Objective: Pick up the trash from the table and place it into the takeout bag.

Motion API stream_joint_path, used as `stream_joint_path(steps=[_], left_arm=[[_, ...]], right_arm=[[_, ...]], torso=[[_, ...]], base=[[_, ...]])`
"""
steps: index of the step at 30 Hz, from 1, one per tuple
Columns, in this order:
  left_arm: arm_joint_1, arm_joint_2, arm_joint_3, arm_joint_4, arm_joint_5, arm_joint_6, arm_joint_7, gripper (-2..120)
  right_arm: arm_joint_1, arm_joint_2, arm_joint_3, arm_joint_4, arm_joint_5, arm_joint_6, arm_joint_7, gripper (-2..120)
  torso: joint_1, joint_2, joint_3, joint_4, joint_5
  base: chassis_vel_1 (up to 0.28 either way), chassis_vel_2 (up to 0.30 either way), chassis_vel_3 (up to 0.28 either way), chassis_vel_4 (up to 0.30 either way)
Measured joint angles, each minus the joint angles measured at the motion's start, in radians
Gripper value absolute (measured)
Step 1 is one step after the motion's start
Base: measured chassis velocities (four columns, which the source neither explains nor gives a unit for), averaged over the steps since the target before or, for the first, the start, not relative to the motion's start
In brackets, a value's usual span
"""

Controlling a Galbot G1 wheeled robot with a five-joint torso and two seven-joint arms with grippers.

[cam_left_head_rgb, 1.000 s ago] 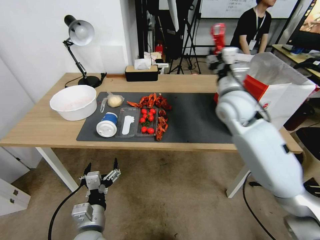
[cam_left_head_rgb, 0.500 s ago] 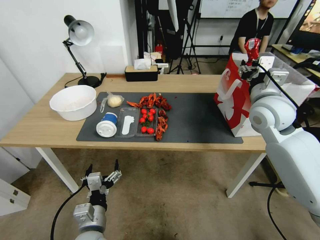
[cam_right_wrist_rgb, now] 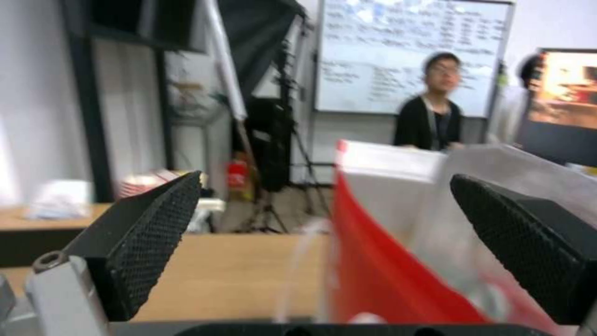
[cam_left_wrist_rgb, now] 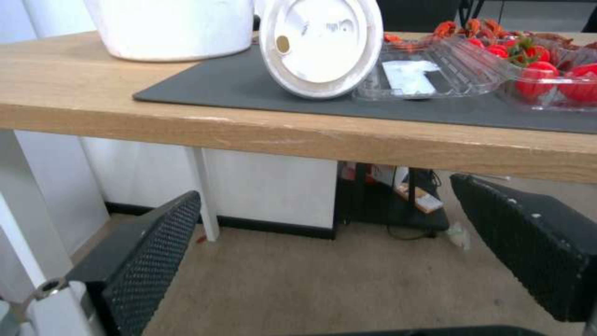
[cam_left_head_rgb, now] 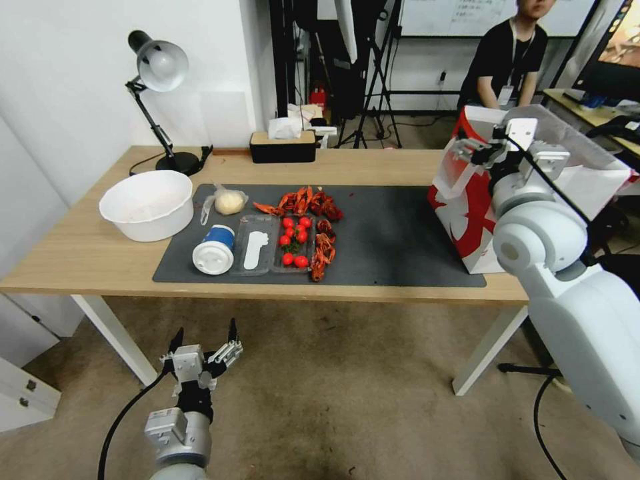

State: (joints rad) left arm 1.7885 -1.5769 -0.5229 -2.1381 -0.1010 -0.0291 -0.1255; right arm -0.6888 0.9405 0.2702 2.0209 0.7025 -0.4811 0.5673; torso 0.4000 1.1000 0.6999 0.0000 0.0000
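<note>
At bag mouth: right end effector (cam_left_head_rgb: 481, 151) spread, empty — red can held a moment ago is gone, judged dropped into takeout bag (cam_left_head_rgb: 467, 220).
Left end effector (cam_left_head_rgb: 203, 347): parked in front of bench (cam_left_head_rgb: 87, 253), spread.

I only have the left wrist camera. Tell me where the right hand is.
Observer: The right hand is raised at the top rim of the red and white paper bag, which stands at the table's right end.
Operator: Tell me what it carries.
Observer: Nothing. Its fingers are spread open with an empty gap between them.
Operator: Give me my left hand's place from above.
Observer: The left hand is open, at about table-top height, in front of the table's near edge and roughly in line with the blue cup.
</note>
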Motion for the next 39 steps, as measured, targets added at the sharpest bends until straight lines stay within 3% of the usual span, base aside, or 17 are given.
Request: stream_joint_path(steps=[8,18,23,26,30,33,39], left_arm=[[0.000,-0.002,-0.003,-0.003,0.000,0.000,0.000,100],[-0.002,-0.002,-0.005,-0.002,-0.004,-0.001,0.000,100],[-0.004,0.000,-0.006,0.003,-0.013,-0.003,-0.001,100],[-0.008,-0.001,-0.003,0.000,-0.028,-0.004,-0.003,100],[-0.013,-0.002,-0.002,-0.002,-0.032,-0.004,-0.004,100],[-0.020,-0.003,-0.002,0.001,-0.034,-0.004,-0.003,100],[-0.024,-0.010,0.011,0.012,-0.032,-0.006,-0.003,100]], right_arm=[[-0.031,0.002,-0.009,0.068,0.000,0.085,-0.068,100],[-0.266,-0.003,0.014,0.190,-0.029,0.206,-0.184,100],[-0.470,0.050,0.031,0.205,-0.126,0.318,-0.254,100],[-0.618,0.093,0.046,0.197,-0.188,0.450,-0.310,100],[-0.697,0.116,0.059,0.178,-0.218,0.537,-0.342,100],[-0.803,0.152,0.064,0.126,-0.265,0.664,-0.372,100],[-0.895,0.182,0.063,0.075,-0.327,0.745,-0.365,100]], torso=[[0.000,0.000,0.000,0.0001,-0.0001],[0.000,0.000,0.000,-0.0002,-0.0002],[0.000,0.000,0.000,0.0000,0.0001],[0.000,0.000,0.000,0.0000,0.0000],[0.000,0.000,0.000,0.0000,-0.0003],[0.000,0.000,0.000,-0.0001,0.0000],[0.000,0.000,0.000,0.0000,0.0001]], base=[[0.000,0.000,0.000,0.000],[0.000,0.000,0.000,0.000],[0.000,0.000,0.000,0.000],[0.000,0.000,0.000,0.000],[0.000,0.000,0.000,0.000],[0.000,0.000,0.000,0.000],[0.000,0.000,0.000,0.000]])
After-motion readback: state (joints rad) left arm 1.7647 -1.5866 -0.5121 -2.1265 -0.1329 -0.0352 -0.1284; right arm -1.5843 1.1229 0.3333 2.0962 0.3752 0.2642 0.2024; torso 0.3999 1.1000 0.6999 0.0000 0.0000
